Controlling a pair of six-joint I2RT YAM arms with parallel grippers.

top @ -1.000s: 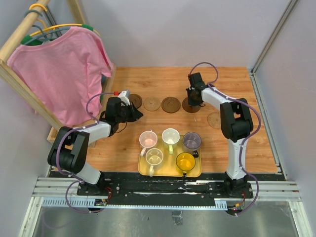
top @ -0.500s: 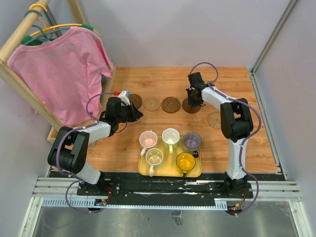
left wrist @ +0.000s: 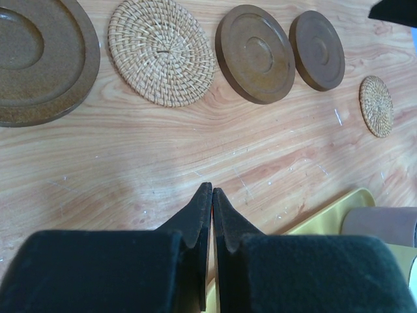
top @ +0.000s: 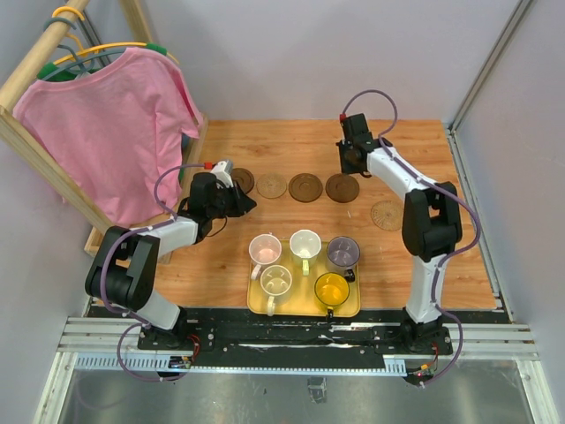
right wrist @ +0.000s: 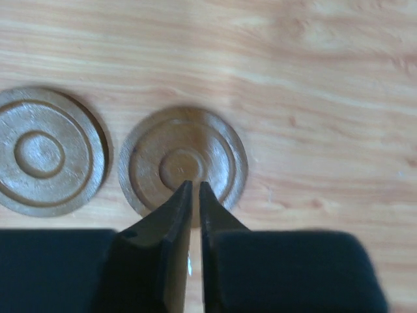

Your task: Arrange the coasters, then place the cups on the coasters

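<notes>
Four coasters lie in a row on the wooden table: dark (top: pixel 242 182), woven tan (top: pixel 272 185), dark (top: pixel 305 186), dark (top: pixel 342 187). A fifth, pale woven coaster (top: pixel 387 215) sits apart to the right. My right gripper (top: pixel 351 163) hovers just behind the rightmost dark coaster (right wrist: pixel 184 166), its jaws a narrow gap apart and holding nothing. My left gripper (top: pixel 245 203) rests shut and empty in front of the row's left end, and its tips (left wrist: pixel 212 190) point right, at the bare wood. Pink (top: pixel 264 249), cream (top: pixel 305 243), purple (top: pixel 342 253), white-green (top: pixel 275 281) and amber (top: pixel 332 288) cups stand on the yellow tray (top: pixel 300 307).
A pink shirt (top: pixel 115 124) hangs on a wooden rack (top: pixel 104 235) along the table's left edge, close to my left arm. Grey walls close the back and the right side. The tray sits at the near middle between both arm bases.
My right gripper has lifted off the rightmost dark coaster and drawn back, its jaws parting slightly. The coaster now lies uncovered in the row. The left arm has not moved.
</notes>
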